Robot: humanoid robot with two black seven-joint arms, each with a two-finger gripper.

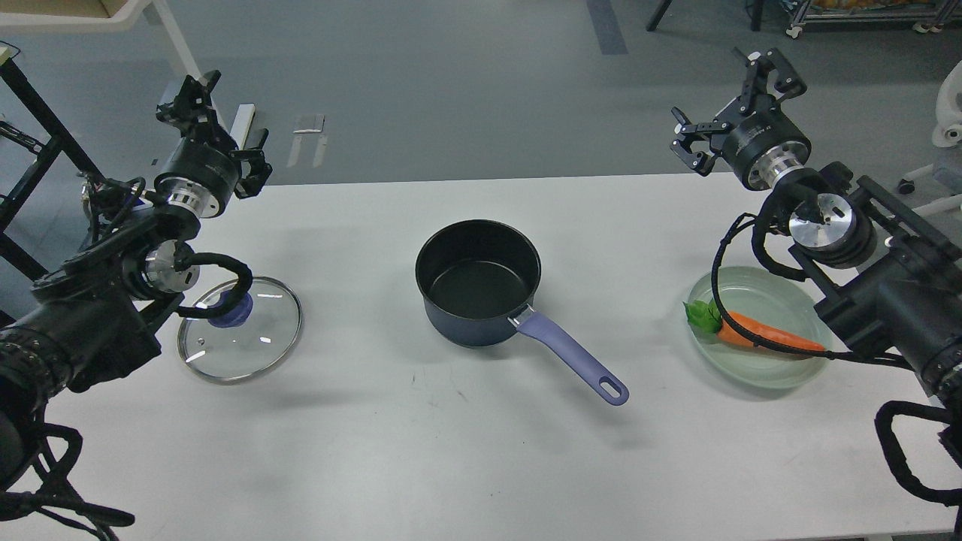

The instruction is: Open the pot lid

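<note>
The dark blue pot [478, 282] stands uncovered at the table's middle, its purple handle [575, 357] pointing front right. Its glass lid [248, 338] with a blue knob [225, 309] lies flat on the table to the pot's left, and a cable of my left arm crosses the knob. My left gripper [222, 120] is open and empty, raised past the table's back left edge, behind the lid. My right gripper [729, 101] is open and empty, raised past the back right edge.
A pale green plate [759, 372] at the right holds a toy carrot [766, 334], partly crossed by my right arm's cable. My right arm's thick links hang over the table's right edge. A white table leg [195, 90] stands on the floor behind the left gripper.
</note>
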